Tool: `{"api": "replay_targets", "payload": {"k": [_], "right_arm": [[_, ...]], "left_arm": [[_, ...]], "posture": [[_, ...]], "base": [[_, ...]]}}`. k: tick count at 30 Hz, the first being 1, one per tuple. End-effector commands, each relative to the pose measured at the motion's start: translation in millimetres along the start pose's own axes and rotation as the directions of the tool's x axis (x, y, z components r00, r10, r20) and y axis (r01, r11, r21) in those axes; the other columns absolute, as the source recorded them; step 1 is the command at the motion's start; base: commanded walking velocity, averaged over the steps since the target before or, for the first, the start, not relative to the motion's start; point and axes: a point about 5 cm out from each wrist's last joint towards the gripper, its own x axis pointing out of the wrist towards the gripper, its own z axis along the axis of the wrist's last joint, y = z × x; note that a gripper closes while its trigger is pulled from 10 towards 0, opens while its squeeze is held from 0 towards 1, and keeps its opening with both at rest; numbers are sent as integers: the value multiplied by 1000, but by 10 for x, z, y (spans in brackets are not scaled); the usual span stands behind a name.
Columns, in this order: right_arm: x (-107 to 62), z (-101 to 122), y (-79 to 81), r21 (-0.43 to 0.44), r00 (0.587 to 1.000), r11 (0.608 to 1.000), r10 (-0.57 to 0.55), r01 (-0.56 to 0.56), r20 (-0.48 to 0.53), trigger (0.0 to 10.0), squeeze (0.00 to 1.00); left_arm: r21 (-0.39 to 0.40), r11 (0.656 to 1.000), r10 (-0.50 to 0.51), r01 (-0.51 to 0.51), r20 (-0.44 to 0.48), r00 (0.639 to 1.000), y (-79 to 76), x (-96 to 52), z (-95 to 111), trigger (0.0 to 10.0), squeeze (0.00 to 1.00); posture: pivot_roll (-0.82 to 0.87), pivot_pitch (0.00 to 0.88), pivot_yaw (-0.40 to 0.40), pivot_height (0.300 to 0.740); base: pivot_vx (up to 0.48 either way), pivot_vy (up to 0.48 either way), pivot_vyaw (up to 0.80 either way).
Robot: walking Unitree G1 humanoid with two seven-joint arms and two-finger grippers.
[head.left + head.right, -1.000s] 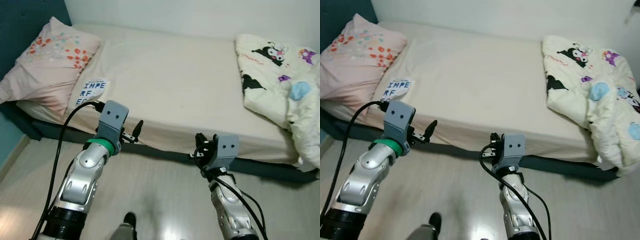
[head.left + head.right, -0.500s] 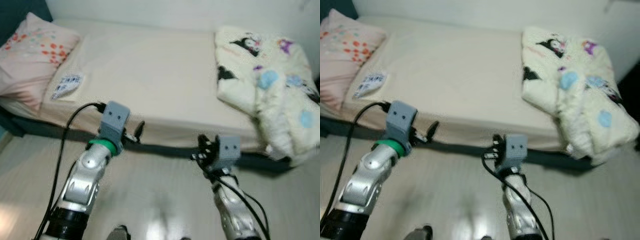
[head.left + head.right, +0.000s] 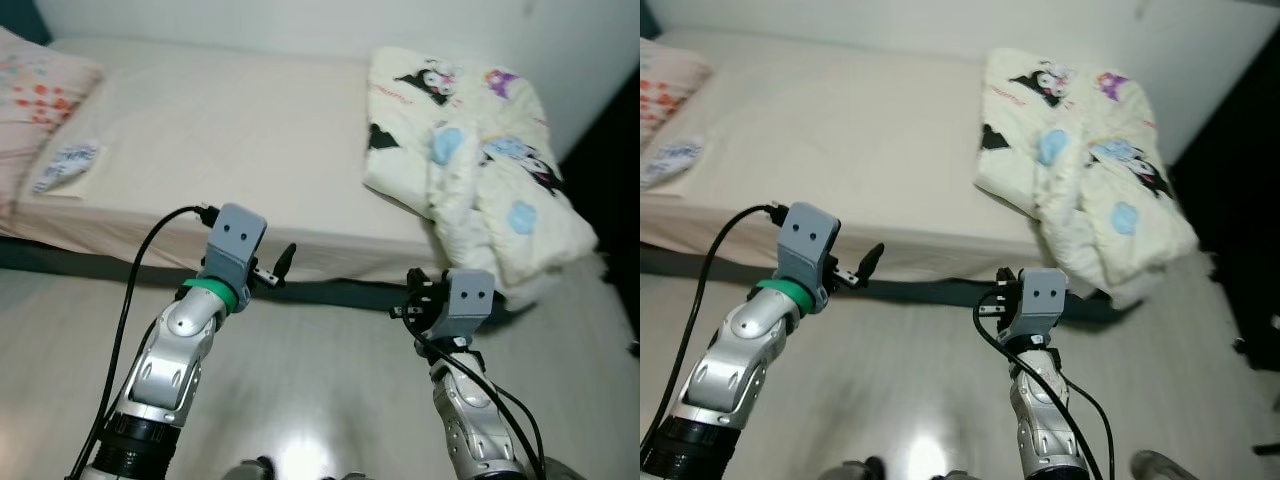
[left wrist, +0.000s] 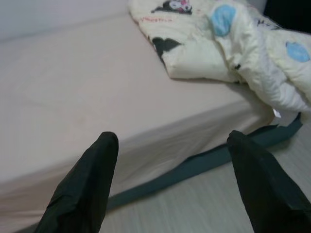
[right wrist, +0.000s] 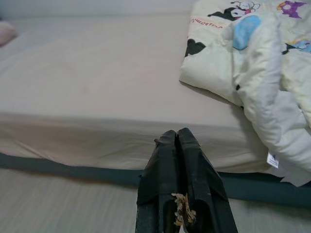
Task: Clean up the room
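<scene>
Cream cartoon quilt (image 3: 470,150) heaped on bed (image 3: 230,140), left gripper (image 4: 172,182) jaws wide, right gripper (image 5: 181,145) jaws pressed together, empty

Wall (image 3: 300,20): plain, pale; runs behind the bed.
Bed (image 3: 240,130): low, with a beige sheet over the mattress and a dark teal base (image 3: 940,292) along the near edge.
Floor (image 3: 320,390): pale wood-look boards, with a bright glare patch near the bottom edge.
Far right (image 3: 1250,200): dark zone, possibly a doorway.
</scene>
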Motion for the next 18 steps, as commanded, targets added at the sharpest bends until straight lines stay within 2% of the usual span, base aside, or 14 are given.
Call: {"api": "replay_targets", "payload": {"k": [1, 18], "right_arm": [[-49, -62, -16, 2, 1000, 1000, -6, 6, -26, 10000, 0], [-51, -73, -10, 2, 999, 1000, -7, 7, -32, 10000, 0]], "left_arm": [[-3, 1000, -11, 11, -17, 1000, -34, -17, -46, 10000, 0], [-1, 1000, -14, 14, -17, 1000, -26, -11, -44, 10000, 0]], "posture": [[50, 137, 17, 731], [49, 138, 27, 731]], "base": [[0, -379, 0], [0, -377, 0]]}}
